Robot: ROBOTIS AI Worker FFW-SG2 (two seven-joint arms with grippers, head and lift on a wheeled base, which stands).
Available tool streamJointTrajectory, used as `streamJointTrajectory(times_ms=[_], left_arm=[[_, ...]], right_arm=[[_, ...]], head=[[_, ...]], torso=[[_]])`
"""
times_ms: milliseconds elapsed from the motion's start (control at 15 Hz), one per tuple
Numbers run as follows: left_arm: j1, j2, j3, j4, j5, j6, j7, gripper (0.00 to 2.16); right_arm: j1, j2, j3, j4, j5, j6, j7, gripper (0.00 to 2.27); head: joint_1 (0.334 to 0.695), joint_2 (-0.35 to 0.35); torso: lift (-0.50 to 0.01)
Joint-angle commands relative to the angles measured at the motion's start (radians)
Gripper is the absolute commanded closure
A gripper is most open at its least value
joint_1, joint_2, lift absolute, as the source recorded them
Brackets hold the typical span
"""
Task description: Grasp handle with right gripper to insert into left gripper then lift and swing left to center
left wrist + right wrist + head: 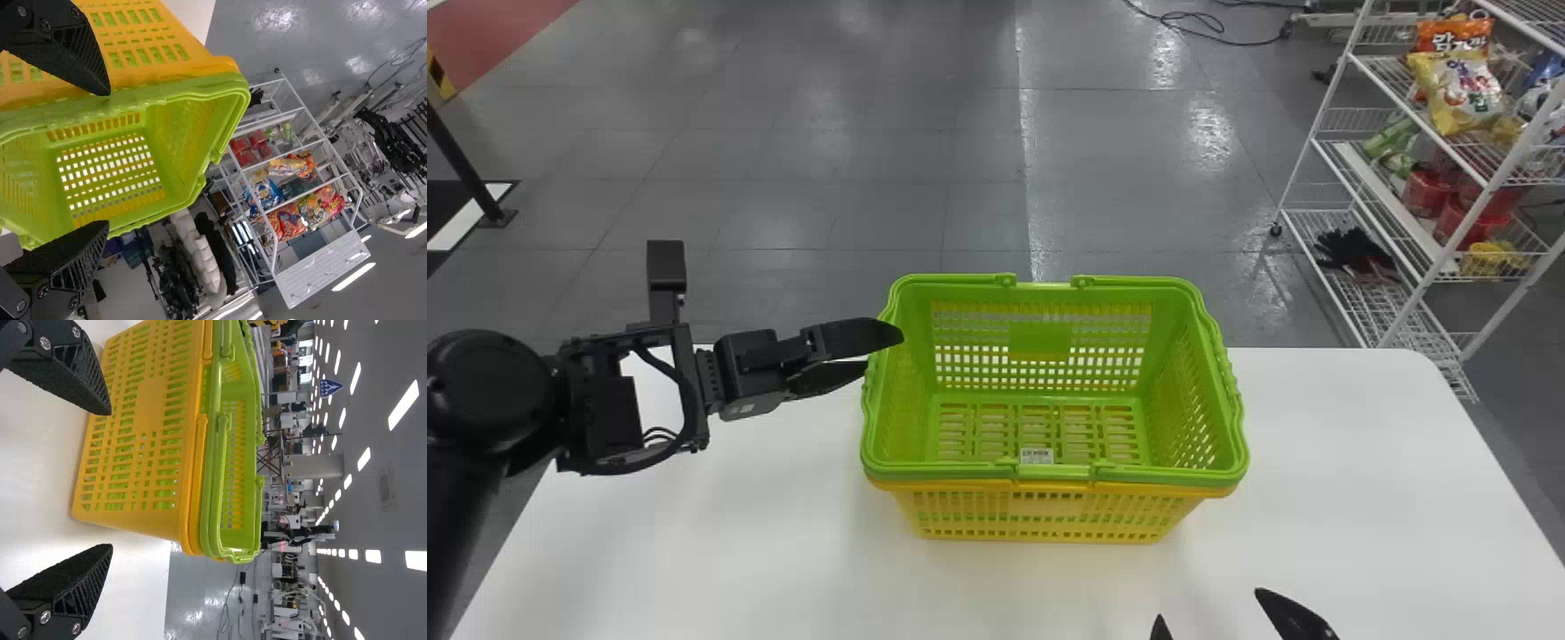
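Bright light came from rows of ceiling lights (pixel 403 405), burning white in the right wrist view. Patchy glare streaked the grey floor (pixel 783 133), while the white counter (pixel 1334 444) looked brightly lit, with faint, soft-edged shadow close around the stacked baskets (pixel 1040 524).

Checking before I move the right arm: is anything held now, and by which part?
Nothing is held. The left end effector is open beside the green basket; the right end effector is open too.

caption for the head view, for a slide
Green basket nested in a yellow one on a white table, left gripper at its side.
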Motion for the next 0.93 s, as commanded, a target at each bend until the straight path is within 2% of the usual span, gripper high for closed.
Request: streamJointTrajectory(times_ms=[0,600,867], left_arm=[[-0.003,0.002,0.001,-0.016,0.028,0.014,0.003,0.12],[-0.023,0.0,-0.005,-0.132,0.128,0.078,0.046,0.12],[-0.068,0.0,-0.072,-0.117,0.149,0.097,0.051,0.12]], right_arm=[[-0.001,0.001,0.0,0.003,0.0,-0.001,0.0,0.08],[0.008,0.004,-0.009,-0.001,-0.003,-0.029,0.0,0.08],[0.013,0.006,-0.022,-0.005,-0.005,-0.041,-0.001,0.08]], head=[[0.695,-0.012],[0.695,-0.055],[0.695,-0.076]], torso=[[-0.093],[-0.093],[-0.093]])
